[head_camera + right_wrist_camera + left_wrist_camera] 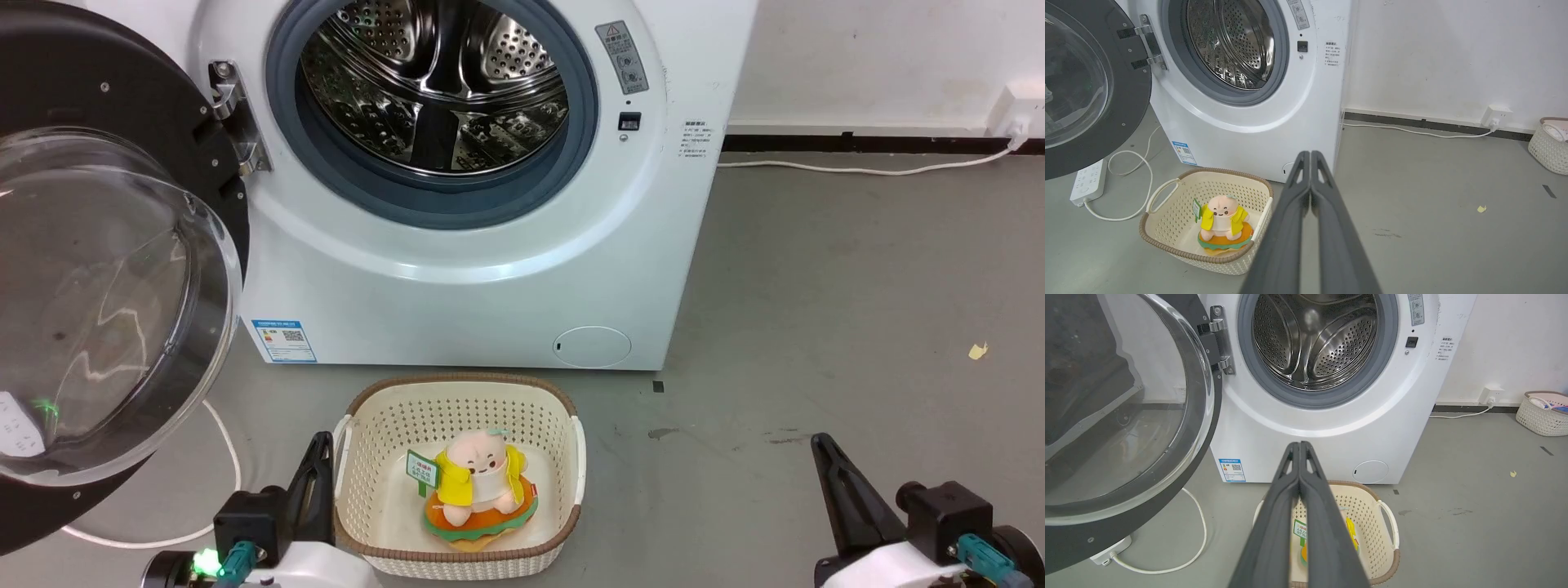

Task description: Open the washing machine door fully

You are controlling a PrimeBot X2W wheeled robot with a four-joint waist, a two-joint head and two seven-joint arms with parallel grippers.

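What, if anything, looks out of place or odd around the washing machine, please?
A small yellowish scrap lies like litter on the grey floor right of the white washing machine, and dark smudges stain the floor beside the cream perforated basket.

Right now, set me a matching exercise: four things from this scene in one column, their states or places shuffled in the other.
Things:
1. door
2. drum
3. plush toy
4. left gripper

States or places:
A. shut, fingers pressed together
B. swung wide open
C. sitting in the basket
D. perforated steel

Pairs: 1-B, 2-D, 3-C, 4-A
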